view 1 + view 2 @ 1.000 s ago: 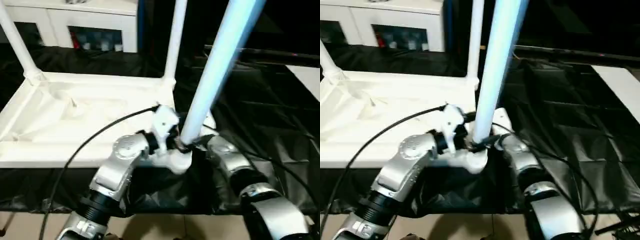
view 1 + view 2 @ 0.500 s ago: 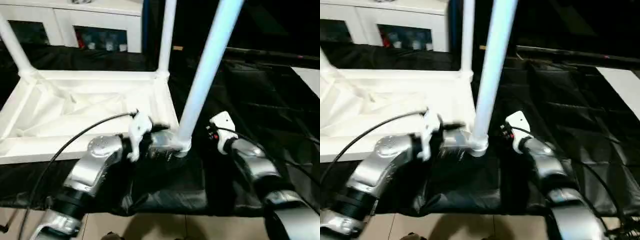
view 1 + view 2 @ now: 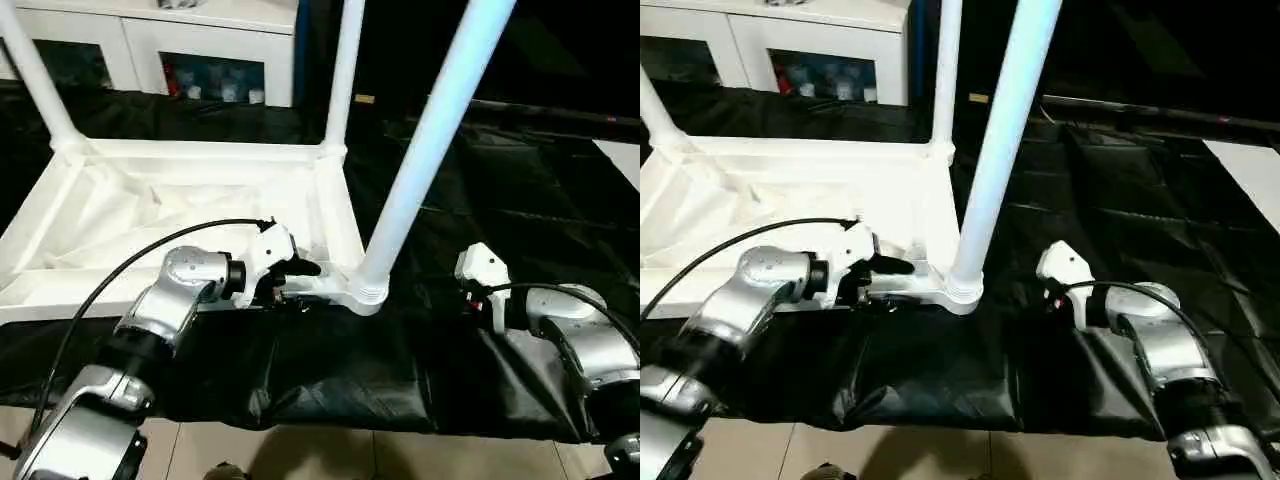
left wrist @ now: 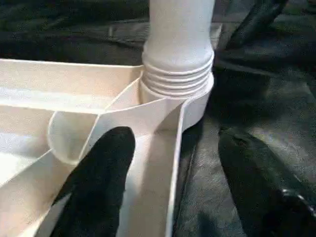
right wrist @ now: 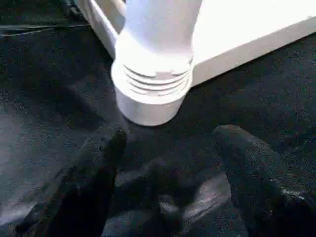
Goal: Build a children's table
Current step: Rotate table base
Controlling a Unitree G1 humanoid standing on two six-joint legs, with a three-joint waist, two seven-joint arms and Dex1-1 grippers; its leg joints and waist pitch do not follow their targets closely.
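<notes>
Near leg stands upright in the table's corner socket. Your left gripper – jaws open, straddling the rim beside it – is nearer; right gripper, jaws open, sits just off it.

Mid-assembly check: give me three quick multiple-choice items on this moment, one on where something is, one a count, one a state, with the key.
1. Where does the nearest leg stand?
A. in the table top's near corner socket, beside the left gripper
B. flat on the black sheet
C. inside the cabinet

2. How many legs stand upright in the table top?
A. one
B. three
C. five

3. What is the right gripper doing?
A. clamping the leg
B. open, off the leg
C. gripping a cable

Key: 1 A, the leg's ribbed end sits in that socket. 2 B, two far legs and plus the near one rise from corners. 3 B, the right wrist view shows both fingers spread, short of the socket.
</notes>
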